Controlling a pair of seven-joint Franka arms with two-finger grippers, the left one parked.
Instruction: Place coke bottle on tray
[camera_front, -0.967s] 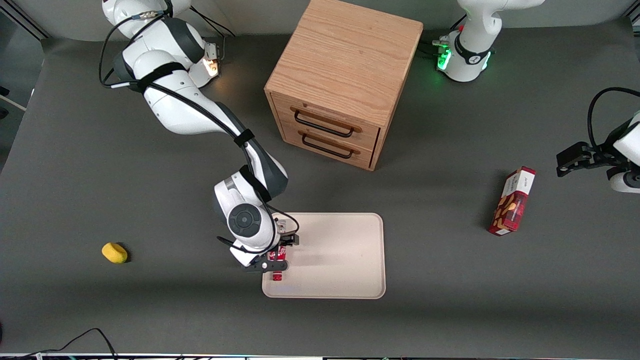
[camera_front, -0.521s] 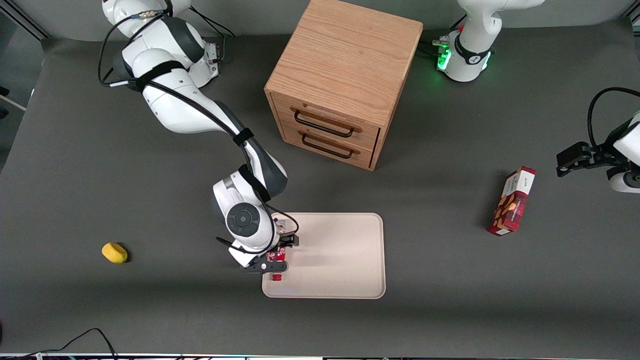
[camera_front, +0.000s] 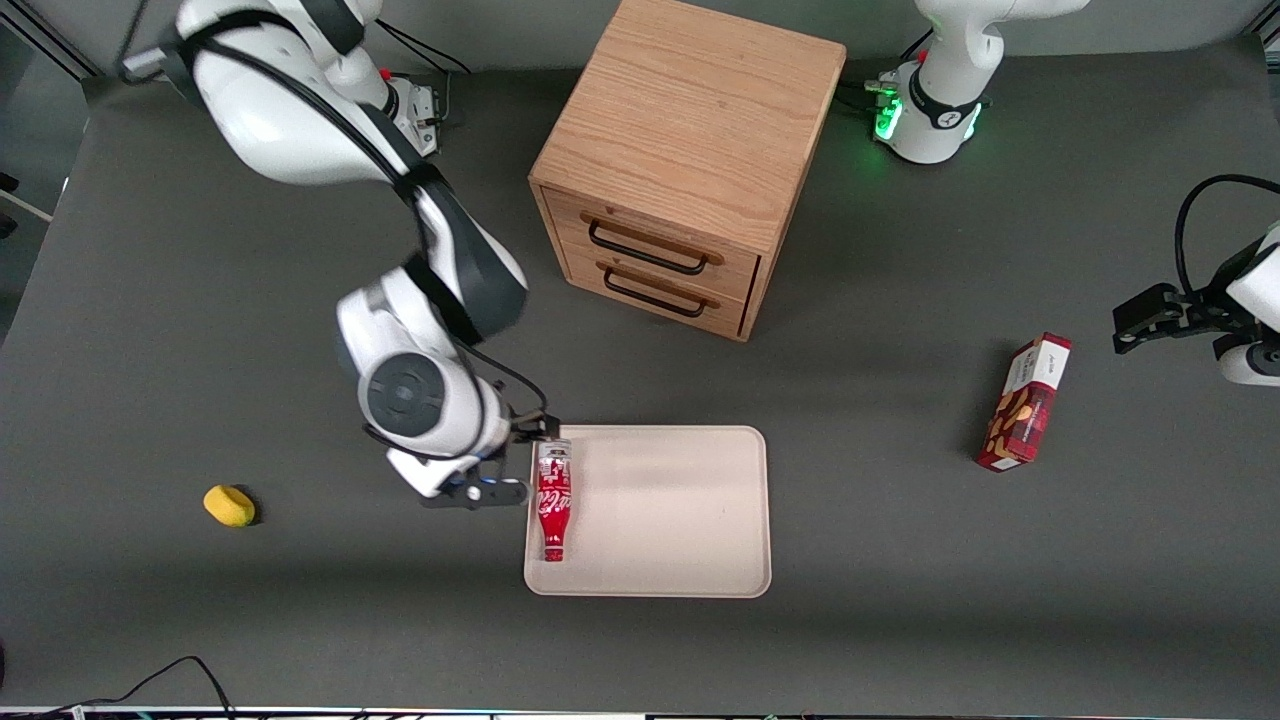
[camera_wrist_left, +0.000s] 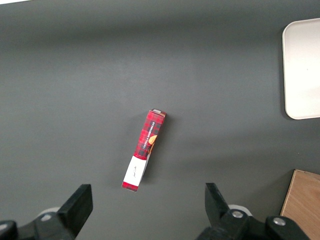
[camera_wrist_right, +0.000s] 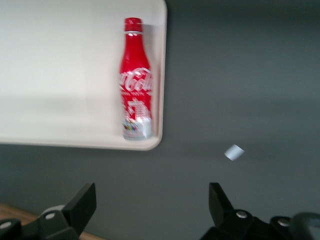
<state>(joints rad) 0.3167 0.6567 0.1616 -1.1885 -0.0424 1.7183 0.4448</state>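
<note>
Bottle position: coke bottle (camera_front: 553, 501) is lying flat on the tray (camera_front: 680, 520), along the tray edge closest to the jaws, silver base end nearest the cabinet and neck pointing toward the front camera.
Gripper: gripper (camera_front: 505, 462) is hanging over bare worktop (camera_front: 150, 350) just off that tray edge, clear of the bottle.
Jaws: standing spread and released, nothing between them; in the right wrist view both fingers (camera_wrist_right: 80, 205) are showing well apart, with the coke bottle (camera_wrist_right: 135, 80) apart from them.
Step in hand (judgement): release looks done, so the retreat is the step now.
Doing it well: lifting straight up and away from the tray before swinging sideways, so no finger is clipping the bottle.
Risk (judgement): a round bottle on its side is liable to roll; the low rim beside it is probably acting as a stop.
Task progress (judgement): bottle is resting inside the rim, so placement appears complete.
Count, task things: one bottle, one tray.
Count, other things: one wooden drawer cabinet (camera_front: 680, 160) with two drawers, one red snack box (camera_front: 1025, 402) toward the parked arm's end, one small yellow object (camera_front: 229, 505) on the gripper's own side, away from the tray.
</note>
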